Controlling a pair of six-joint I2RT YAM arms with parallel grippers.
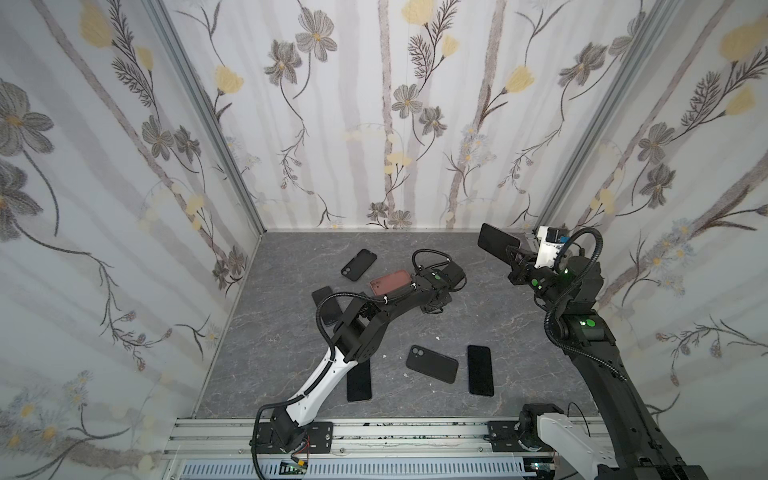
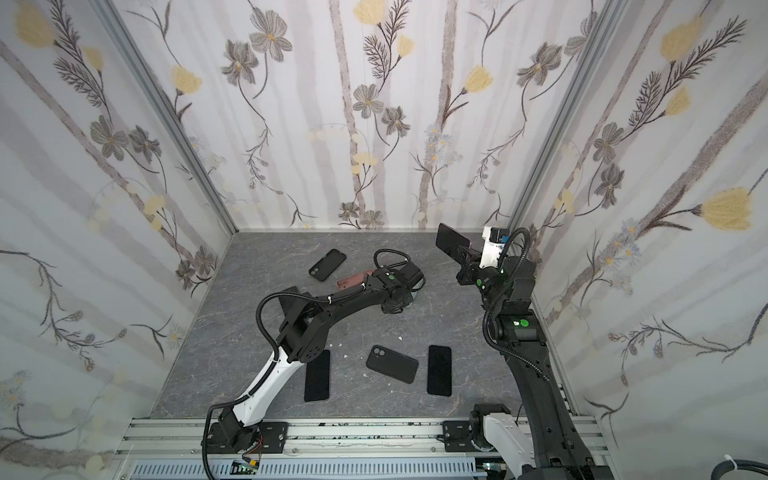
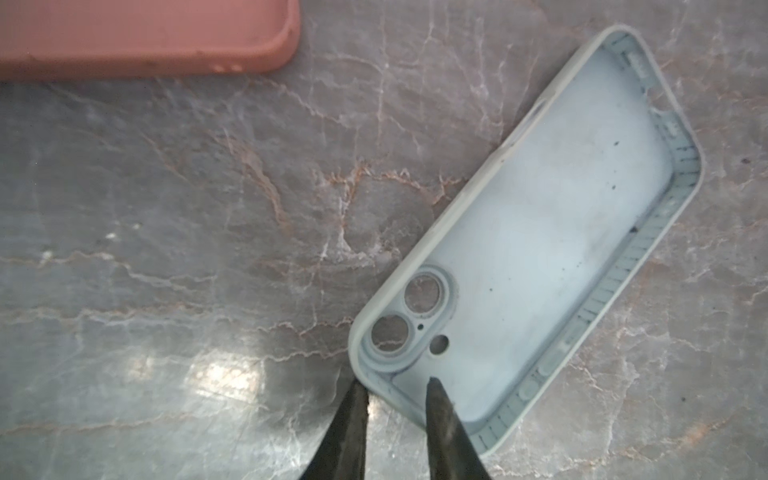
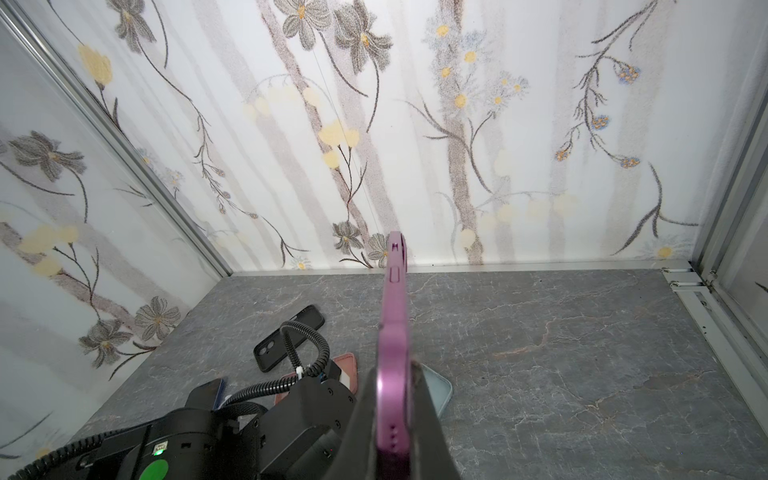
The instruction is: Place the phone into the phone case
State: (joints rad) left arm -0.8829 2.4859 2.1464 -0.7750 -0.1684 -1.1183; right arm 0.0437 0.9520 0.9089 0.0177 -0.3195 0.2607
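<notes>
Your right claw [image 4: 394, 374] is pressed together on one end of the purple phone [image 4: 392, 316], which sticks out past the claw in the air, high above the gray table [image 4: 582, 374] and well apart from your left claw. Your left claw [image 3: 395, 380] is low over the table with its fingers [image 3: 440, 415] a little spread, one inside the pale blue phone case [image 3: 540, 208] and the other outside its short wall at the end with the camera holes; whether they touch that wall is not clear. A pink case [image 3: 145, 37] lies near this claw, apart from the blue one.
</notes>
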